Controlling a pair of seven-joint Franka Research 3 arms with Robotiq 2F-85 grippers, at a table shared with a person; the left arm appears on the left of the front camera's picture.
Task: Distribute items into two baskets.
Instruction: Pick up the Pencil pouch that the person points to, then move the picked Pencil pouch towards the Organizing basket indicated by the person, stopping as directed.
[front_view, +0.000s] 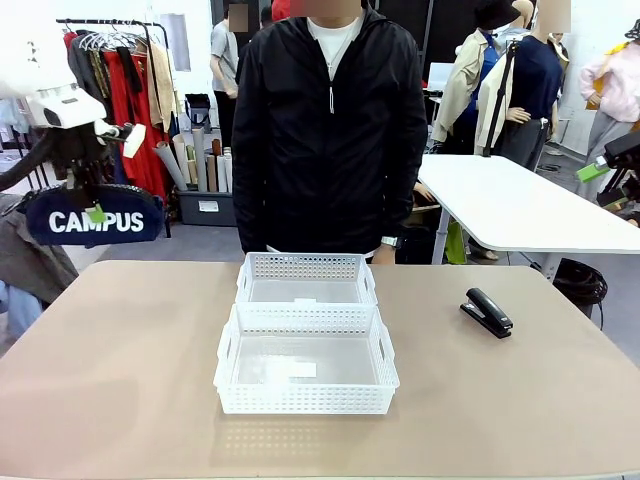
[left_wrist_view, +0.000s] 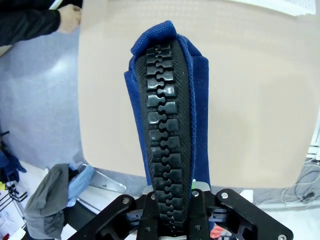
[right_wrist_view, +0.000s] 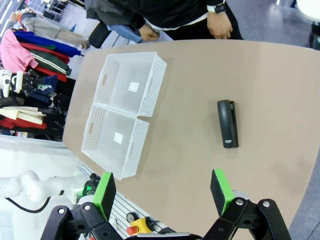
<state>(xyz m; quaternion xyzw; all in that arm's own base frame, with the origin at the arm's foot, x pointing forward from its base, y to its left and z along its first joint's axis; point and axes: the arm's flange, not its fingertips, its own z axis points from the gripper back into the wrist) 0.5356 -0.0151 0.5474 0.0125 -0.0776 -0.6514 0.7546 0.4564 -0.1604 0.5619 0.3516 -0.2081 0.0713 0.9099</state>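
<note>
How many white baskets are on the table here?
2. The near basket sits centrally on the robot's side; the far basket is directly behind it, toward the person, rims meeting. Neither holds an item.

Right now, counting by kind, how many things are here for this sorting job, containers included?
White perforated plastic baskets: 2
Navy soft zip pouch with white CAMPUS lettering: 1
Black desk stapler: 1
Total: 4
</note>
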